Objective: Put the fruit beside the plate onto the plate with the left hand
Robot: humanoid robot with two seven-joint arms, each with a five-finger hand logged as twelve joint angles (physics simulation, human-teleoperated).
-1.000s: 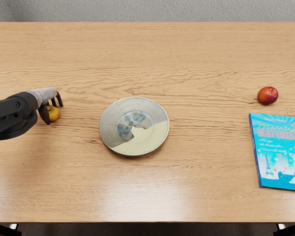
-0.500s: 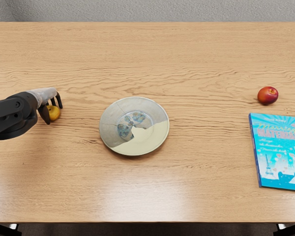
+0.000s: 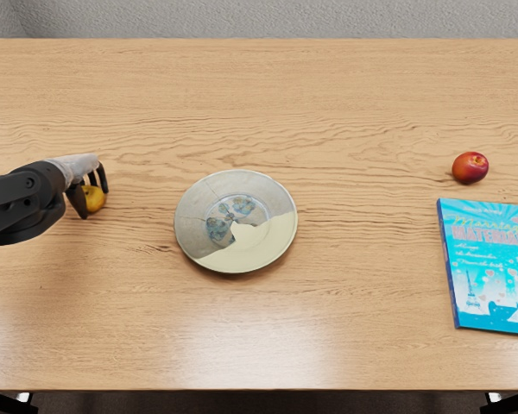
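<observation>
1. Two fruits on the desk (image 3: 328, 103): yellow fruit (image 3: 93, 199) left of the plate (image 3: 190, 217), near it but apart; red fruit (image 3: 470, 166) far right, just beyond the book (image 3: 490, 263).
2. Left hand (image 3: 85, 183) clamped on the yellow fruit, fingers curled over it.
3. Yellow fruit low at the desk, not on the plate.

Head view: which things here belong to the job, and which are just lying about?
Part of the job:
- yellow fruit, left of the plate
- plate
- left hand, fingers curled around the yellow fruit

Just lying about:
- red apple, far right
- blue book, at the right edge
</observation>
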